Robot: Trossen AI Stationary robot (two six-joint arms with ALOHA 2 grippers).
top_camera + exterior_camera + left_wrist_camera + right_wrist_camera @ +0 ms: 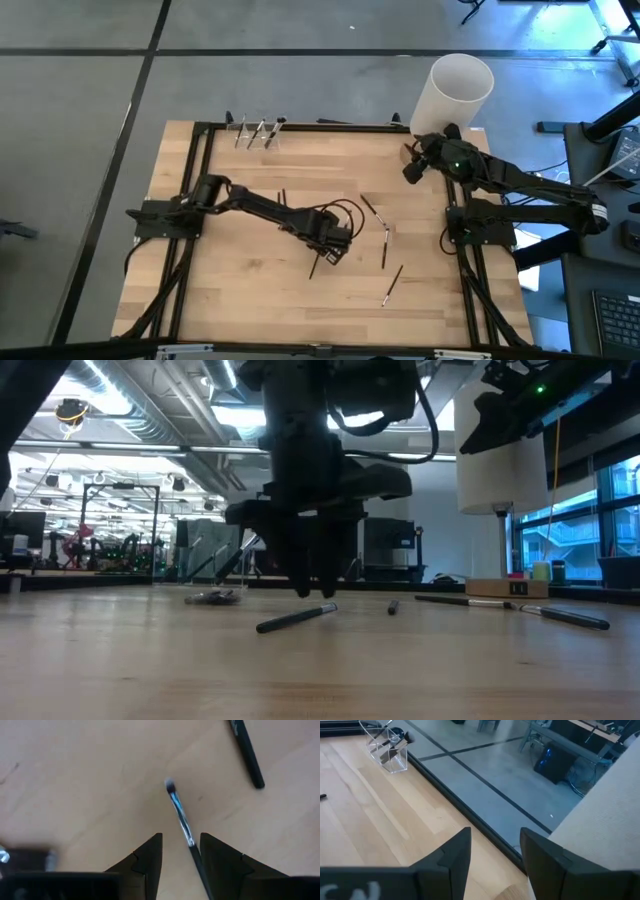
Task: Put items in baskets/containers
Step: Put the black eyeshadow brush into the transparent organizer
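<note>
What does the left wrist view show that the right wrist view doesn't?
Only the left wrist view: the left claw open over a thin makeup brush lying on the table between its fingers, and a second dark brush nearby. Only the right wrist view: the right claw open at the table's far edge, the clear container already holding brushes, and the white cylinder. Both: bare wooden tabletop.

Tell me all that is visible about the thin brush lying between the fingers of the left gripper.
The brush is thin, with a small dark bristle tip, a shiny metal collar and a dark handle. It lies flat on the wooden table, near the middle. Its handle passes between the two open fingers of the left gripper, tip pointing away from the wrist. I cannot tell whether the fingers touch it. Another dark brush lies apart from it.
</note>
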